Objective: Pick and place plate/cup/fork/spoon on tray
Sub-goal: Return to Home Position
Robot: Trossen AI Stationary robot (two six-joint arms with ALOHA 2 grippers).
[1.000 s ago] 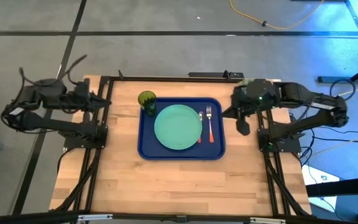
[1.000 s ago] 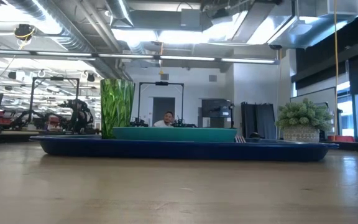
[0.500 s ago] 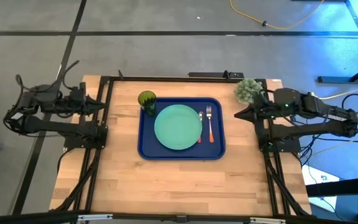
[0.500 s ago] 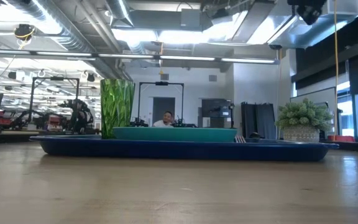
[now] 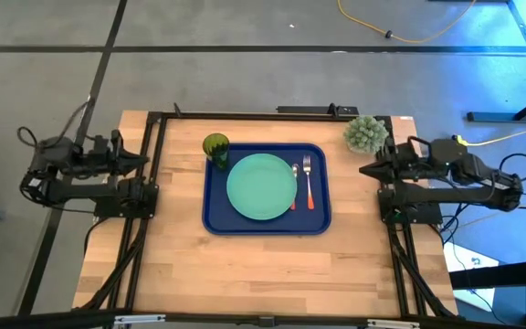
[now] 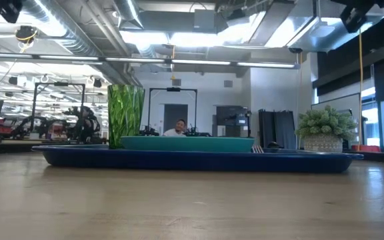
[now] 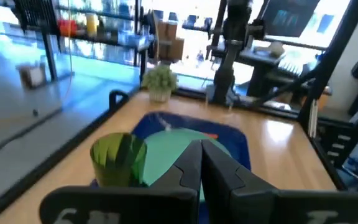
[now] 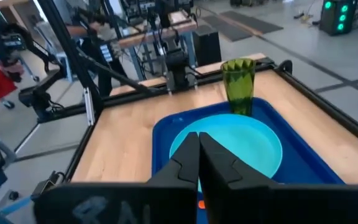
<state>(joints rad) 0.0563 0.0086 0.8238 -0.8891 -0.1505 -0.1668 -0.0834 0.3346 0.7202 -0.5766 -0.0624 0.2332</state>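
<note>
The dark blue tray (image 5: 318, 217) lies in the middle of the table. The mint-green plate (image 5: 261, 186) rests flat in it. The dark-green cup (image 5: 215, 146) stands upright at the tray's far left corner. The fork (image 5: 308, 178) and the spoon (image 5: 295, 174) lie side by side on the tray, right of the plate, with their orange-red handles toward the near edge. My left gripper (image 5: 144, 157) is shut and empty at the table's left edge. My right gripper (image 5: 365, 170) is shut and empty at the right edge. Both point level toward the tray.
A pale green fuzzy plant in a pot (image 5: 365, 133) stands at the table's far right corner, just beyond my right gripper. Dark frame rails (image 5: 144, 228) run along both sides of the table. Bare wood (image 5: 263, 274) lies between the tray and the near edge.
My right gripper has drawn back from beside the tray's far right corner toward the table's right edge and turned level, uncovering the plant. My left arm has drawn back a little toward the left edge. The things on the tray have not moved.
</note>
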